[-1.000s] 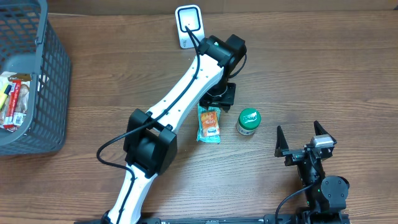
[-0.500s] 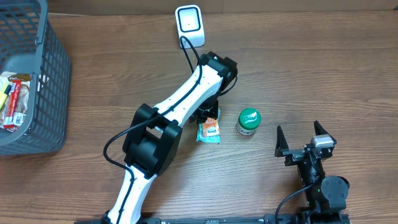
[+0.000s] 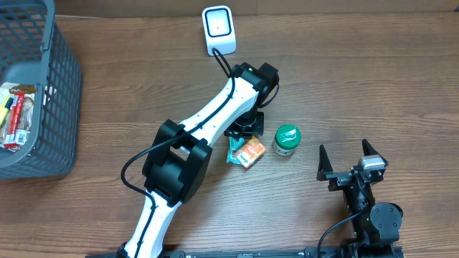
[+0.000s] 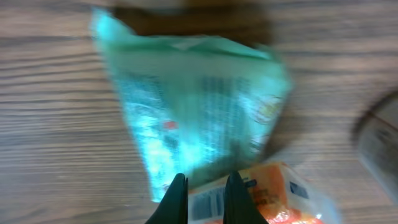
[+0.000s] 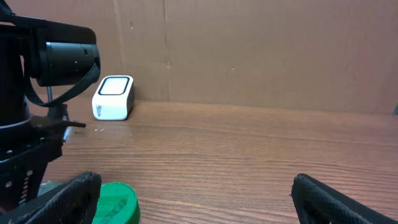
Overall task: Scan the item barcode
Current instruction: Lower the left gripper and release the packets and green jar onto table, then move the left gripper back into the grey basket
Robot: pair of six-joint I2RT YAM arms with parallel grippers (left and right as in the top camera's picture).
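A: What takes up most of the view?

B: The wooden table [image 3: 373,79], with a brown cardboard wall along its far edge. Across it lies the left arm [image 3: 208,118], white with black joints, reaching from the near left up towards the middle.

A: And on the left side?

B: A grey wire basket [image 3: 61,107] at the far left, partly cut off by the frame. A few wrapped goods [image 3: 18,115] lie inside it.

A: Where is the right gripper?

B: The right gripper [image 3: 344,149] sits near the right, well above the table, well apart from everything. Its jaws stand wide apart with nothing between them.

A: The scanner?

B: The scanner [image 3: 219,29] is a small white box with a dark-rimmed window, standing at the far edge, about in the middle. The black cable near it belongs to the left arm.

A: Anything close to the arm's end?

B: A small jar [image 3: 287,139] with a green lid stands upright just right of the wrist, apart from it.

A: And the item itself?

B: The snack packet [image 3: 249,150] lies on the table between the left arm's wrist and the jar, on the near side of the wrist. It is orange, with a separate teal packet on its left. It is well apart from the scanner.

A: Is it held?

B: Yes. In the wrist view the left gripper [image 4: 205,186] has its jaws drawn together on the packet's edge, where it meets the teal one. A white patch with dark print sits there, too blurred to read.
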